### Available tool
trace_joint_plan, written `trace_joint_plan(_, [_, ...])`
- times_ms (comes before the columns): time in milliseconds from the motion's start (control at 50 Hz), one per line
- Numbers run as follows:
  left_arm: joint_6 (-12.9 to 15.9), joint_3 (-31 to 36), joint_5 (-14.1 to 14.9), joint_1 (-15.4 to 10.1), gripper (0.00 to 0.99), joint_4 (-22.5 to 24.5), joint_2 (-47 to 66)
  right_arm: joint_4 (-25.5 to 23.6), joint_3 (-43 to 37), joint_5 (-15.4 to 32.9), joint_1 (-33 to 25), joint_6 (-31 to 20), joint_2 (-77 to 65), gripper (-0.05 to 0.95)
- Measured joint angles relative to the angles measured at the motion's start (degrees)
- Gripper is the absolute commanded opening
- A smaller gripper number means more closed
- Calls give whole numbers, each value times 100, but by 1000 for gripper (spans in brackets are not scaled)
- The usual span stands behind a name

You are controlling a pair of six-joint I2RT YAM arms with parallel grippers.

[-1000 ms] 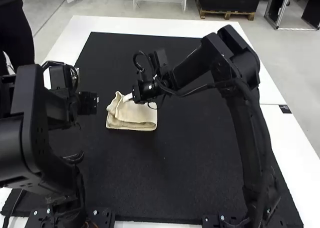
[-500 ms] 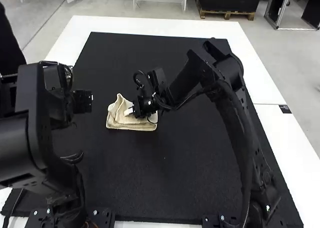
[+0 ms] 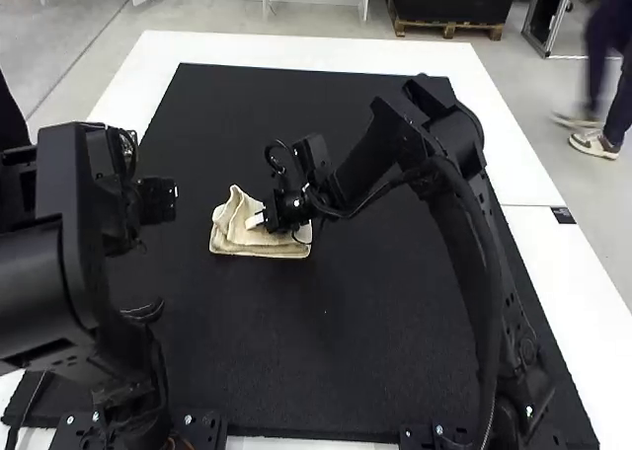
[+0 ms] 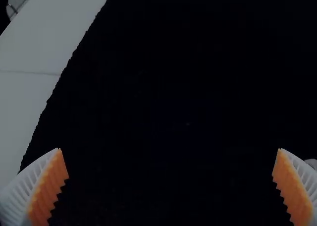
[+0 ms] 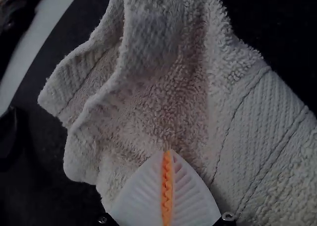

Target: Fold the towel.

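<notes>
1. Black mat (image 3: 346, 341): pretty much all of the action is carried by this one, laid on the white table (image 3: 513, 164).
2. Cream towel (image 3: 233, 235): set down on the mat, left of centre in the high view, folded in layers, with one side left rumpled and raised.
3. Left gripper (image 3: 158, 201): held off beside the towel, spread super wide, nothing gripped between its orange pads (image 4: 49, 189).
4. Right gripper (image 3: 256, 220): closed up, pads pressed together, tips placed at the towel's rumpled part; whether any cloth is pinched can't be told.
</notes>
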Motion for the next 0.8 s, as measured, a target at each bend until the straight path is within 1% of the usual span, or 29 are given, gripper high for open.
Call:
trace_joint_plan(140, [-101, -2, 4, -101, 969, 0, 0, -11, -13, -20, -72, 70, -271, 28])
trace_joint_plan(320, [-186, 4, 17, -260, 969, 85, 2, -48, -50, -37, -389, 140, -844, 46])
trace_joint_plan(400, [-216, 63, 17, -330, 969, 98, 0, -50, -157, -37, -564, 173, -1147, 118])
trace_joint_plan(440, [-221, 125, 17, -374, 969, 94, 0, -48, -203, -37, -627, 177, -1252, 130])
trace_joint_plan(600, [-245, 442, 17, -638, 969, 61, 0, -48, -398, -35, -809, 179, -1650, 130])
trace_joint_plan(620, [-249, 481, 17, -680, 969, 50, 2, -50, -428, -35, -813, 179, -1698, 138])
trace_joint_plan(660, [-260, 557, 17, -756, 969, 17, 0, -55, -498, -35, -835, 179, -1810, 208])
trace_joint_plan(680, [-264, 592, 17, -798, 969, 2, 2, -52, -527, -35, -841, 181, -1858, 223])
trace_joint_plan(800, [-313, 800, 15, -1008, 969, -151, 0, -70, -682, -35, -938, 195, -2238, 230])
